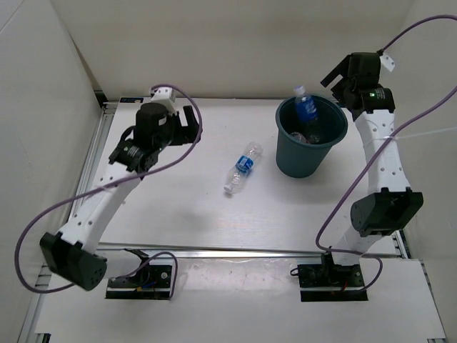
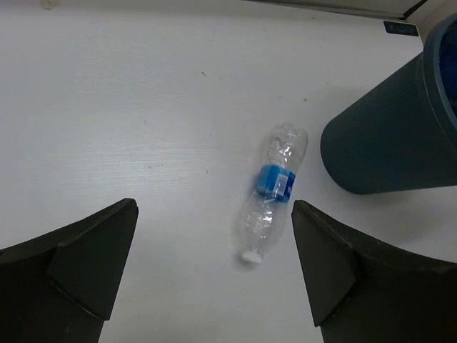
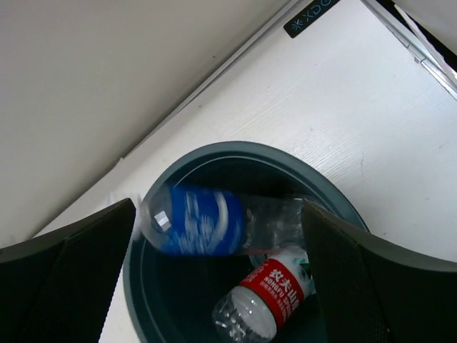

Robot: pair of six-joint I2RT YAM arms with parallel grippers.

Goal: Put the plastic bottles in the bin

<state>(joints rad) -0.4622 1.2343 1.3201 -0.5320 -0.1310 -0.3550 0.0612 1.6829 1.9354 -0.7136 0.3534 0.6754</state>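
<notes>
The dark teal bin (image 1: 311, 158) stands at the back right of the table. My right gripper (image 1: 341, 80) hangs open just above its rim (image 3: 214, 153). A blue-labelled bottle (image 3: 200, 220) lies blurred across the bin's mouth between the spread fingers, its top sticking out of the bin (image 1: 305, 104). A red-labelled bottle (image 3: 275, 293) lies inside the bin. The dark-labelled bottle is hidden. A second blue-labelled bottle (image 1: 241, 168) lies on its side mid-table, cap toward the near edge (image 2: 271, 191). My left gripper (image 1: 187, 118) is open and empty, up and to the left of it.
The bin's ribbed wall (image 2: 385, 146) stands close to the right of the lying bottle. A metal rail (image 1: 214, 251) runs along the near table edge. White walls close in the back and left sides.
</notes>
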